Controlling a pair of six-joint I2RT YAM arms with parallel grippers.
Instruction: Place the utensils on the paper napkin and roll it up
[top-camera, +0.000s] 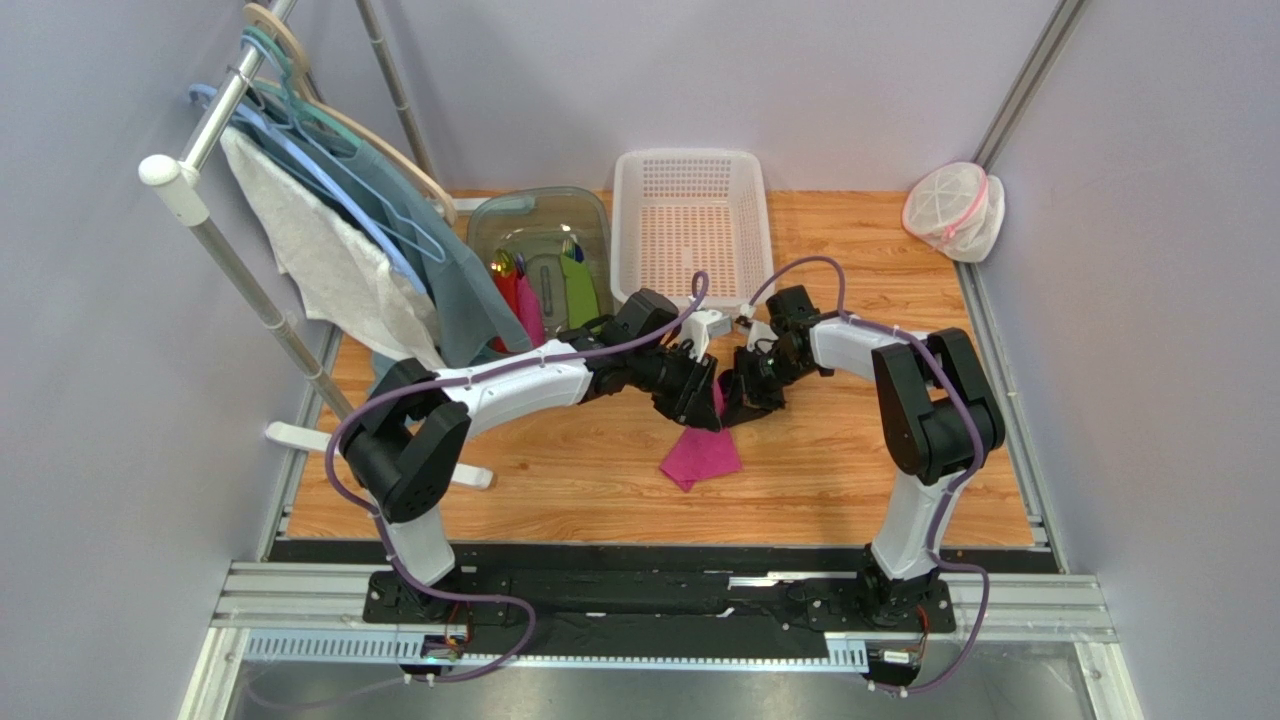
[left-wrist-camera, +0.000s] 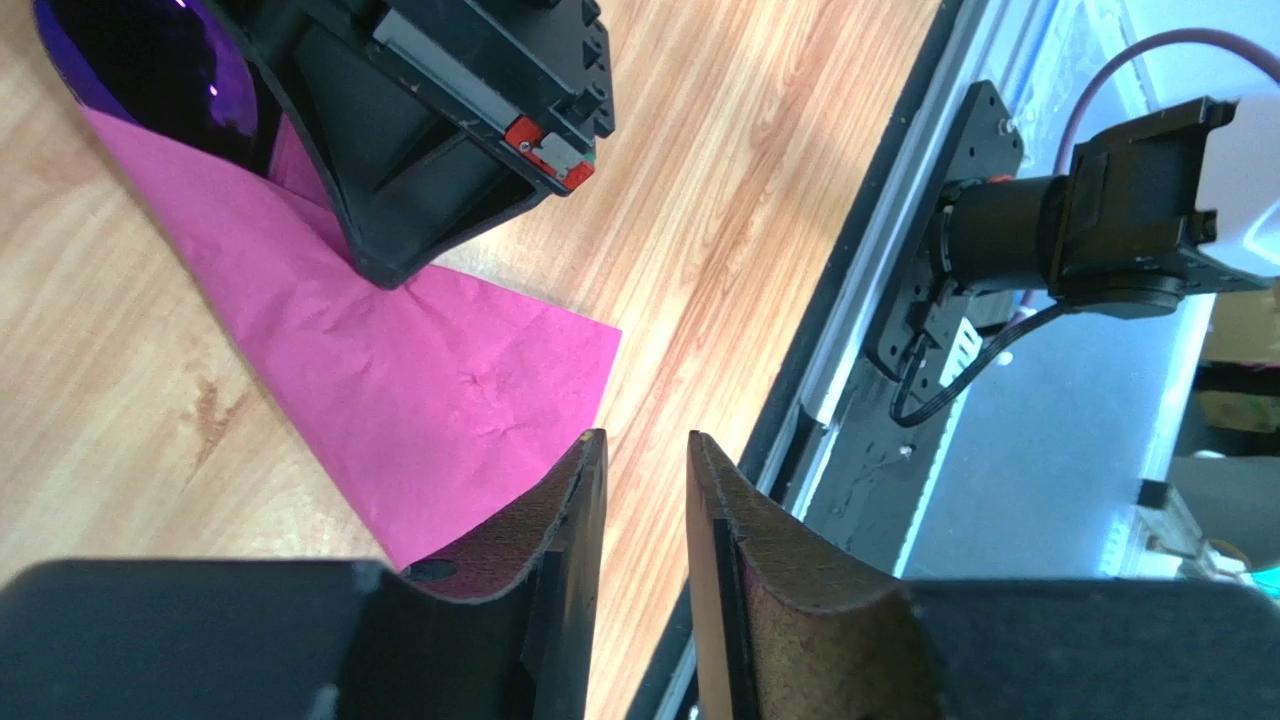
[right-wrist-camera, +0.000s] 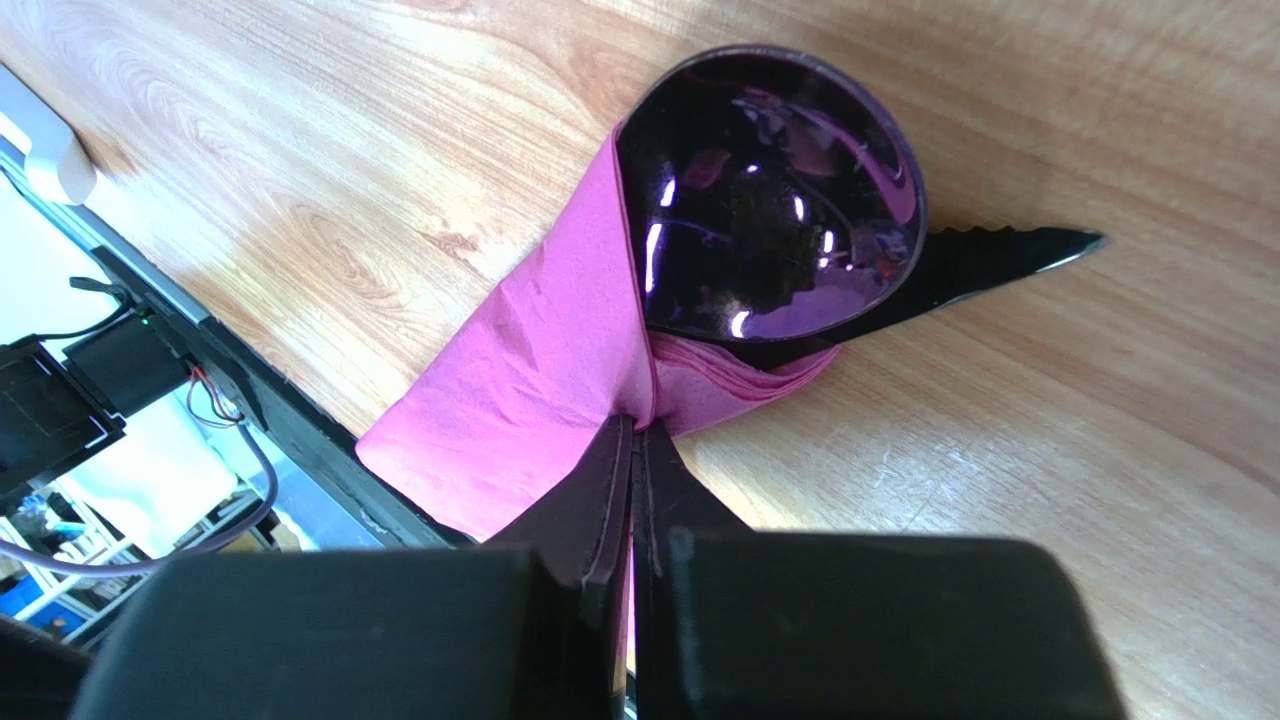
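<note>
The magenta-pink paper napkin (top-camera: 702, 450) lies partly folded on the wooden table between the two arms. In the right wrist view the napkin (right-wrist-camera: 526, 375) wraps around the dark purple spoon (right-wrist-camera: 774, 210), whose bowl sticks out, and the black knife (right-wrist-camera: 992, 263), whose serrated tip shows beyond the bowl. My right gripper (right-wrist-camera: 634, 428) (top-camera: 747, 393) is shut on a fold of the napkin just below the spoon bowl. My left gripper (left-wrist-camera: 643, 443) (top-camera: 694, 393) hovers by the napkin's loose corner (left-wrist-camera: 436, 390), its jaws a narrow gap apart and empty. The spoon bowl (left-wrist-camera: 143, 60) shows in the left wrist view too.
A white basket (top-camera: 694, 225) stands at the back centre. A clear tub (top-camera: 541, 255) with green, pink and red items is to its left. A rack with hangers and cloths (top-camera: 331, 240) fills the left side. A bagged item (top-camera: 954, 207) sits back right.
</note>
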